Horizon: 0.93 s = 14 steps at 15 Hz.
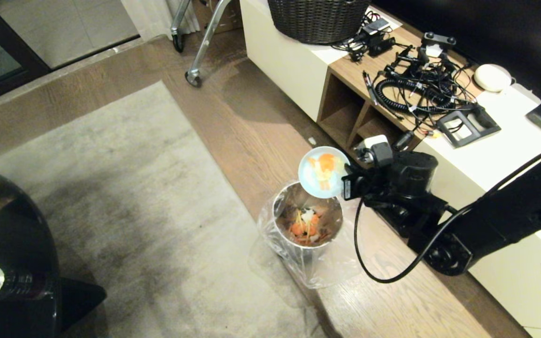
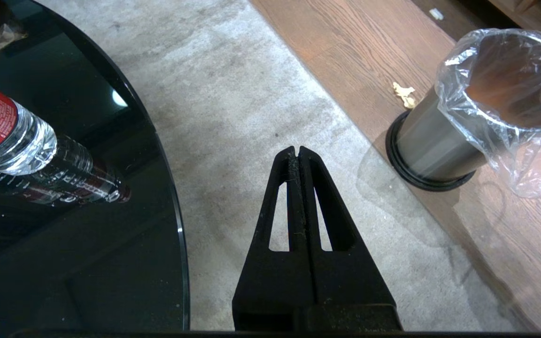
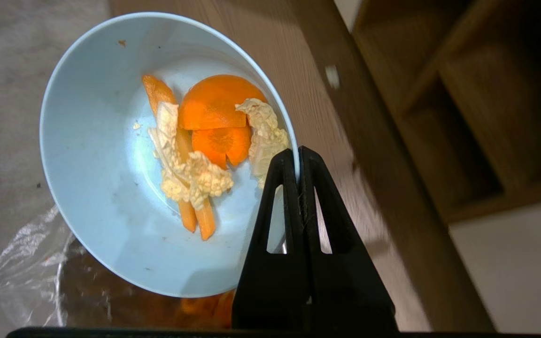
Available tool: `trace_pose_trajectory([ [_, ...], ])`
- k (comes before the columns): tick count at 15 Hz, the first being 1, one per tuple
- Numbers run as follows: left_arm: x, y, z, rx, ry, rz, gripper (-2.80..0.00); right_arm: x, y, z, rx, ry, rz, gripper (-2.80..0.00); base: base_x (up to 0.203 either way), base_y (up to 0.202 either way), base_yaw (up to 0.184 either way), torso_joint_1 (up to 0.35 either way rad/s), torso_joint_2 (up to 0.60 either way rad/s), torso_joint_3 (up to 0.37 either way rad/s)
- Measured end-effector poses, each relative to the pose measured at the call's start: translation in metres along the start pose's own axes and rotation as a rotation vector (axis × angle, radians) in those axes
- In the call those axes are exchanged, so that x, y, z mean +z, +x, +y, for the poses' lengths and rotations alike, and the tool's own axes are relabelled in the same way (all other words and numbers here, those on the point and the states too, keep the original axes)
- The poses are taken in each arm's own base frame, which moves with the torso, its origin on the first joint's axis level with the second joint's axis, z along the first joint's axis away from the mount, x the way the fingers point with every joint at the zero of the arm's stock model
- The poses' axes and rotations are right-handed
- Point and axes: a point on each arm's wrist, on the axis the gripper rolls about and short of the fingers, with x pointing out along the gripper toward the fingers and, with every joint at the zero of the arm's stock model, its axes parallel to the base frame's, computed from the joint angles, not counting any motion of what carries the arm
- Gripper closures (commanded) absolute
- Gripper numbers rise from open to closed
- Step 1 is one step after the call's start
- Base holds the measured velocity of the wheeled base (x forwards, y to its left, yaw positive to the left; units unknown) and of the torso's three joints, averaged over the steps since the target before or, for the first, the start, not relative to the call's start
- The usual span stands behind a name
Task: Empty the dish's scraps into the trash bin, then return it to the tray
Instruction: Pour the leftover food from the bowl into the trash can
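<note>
Gripping the dish (image 1: 323,172) by its rim, the right tool (image 1: 345,180) has its 2 fingers clenched on the edge, as the right wrist view shows (image 3: 297,162). The dish (image 3: 158,150) is pale blue, tilted steeply with its open face turned toward the head camera, and hangs above the far rim of the trash bin (image 1: 307,220), at about 12 o'clock of the bin's mouth. The scraps (image 1: 324,169) are in the bowl: orange carrot slices and sticks with pale yellowish leaf pieces (image 3: 209,155), clustered near the gripped side. More orange and whitish pieces lie at the bottom of the bin (image 1: 305,227).

The trash bin is a shiny metal cylinder lined with a clear crinkled bag (image 2: 510,108); it stands on the wooden floor (image 1: 261,136) at the edge of a grey rug (image 1: 125,211). 1 small pale scrap lies on the floor just beside the bin's base (image 2: 404,94).

The left tool (image 2: 297,152), its fingers pressed together on nothing, hangs above the rug, between the bin and a round black glass surface (image 2: 87,234). A clear bottle with a red label (image 2: 3,131) stands on that surface.

At 1 o'clock of the bin, a low white and wood cabinet (image 1: 486,159) carries a tangle of black cables (image 1: 421,89) and a dark wicker basket (image 1: 317,19).
</note>
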Motion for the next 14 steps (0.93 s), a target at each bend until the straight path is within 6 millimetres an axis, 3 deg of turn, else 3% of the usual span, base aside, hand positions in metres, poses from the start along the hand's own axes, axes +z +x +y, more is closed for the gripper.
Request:
trace_pose_trajectory([
  [7, 0.0, 0.0, 0.0, 0.001, 0.0, 0.0, 0.0, 0.006, 0.002, 0.005, 0.173, -0.203, -0.285, 0.0, 0.0, 0.0, 0.0, 0.0, 0.0, 0.0],
  [14, 0.0, 0.0, 0.0, 0.0, 0.0, 0.0, 0.0, -0.01, 0.01, 0.003, 0.23, -0.205, -0.304, 0.0, 0.0, 0.0, 0.0, 0.0, 0.0, 0.0],
])
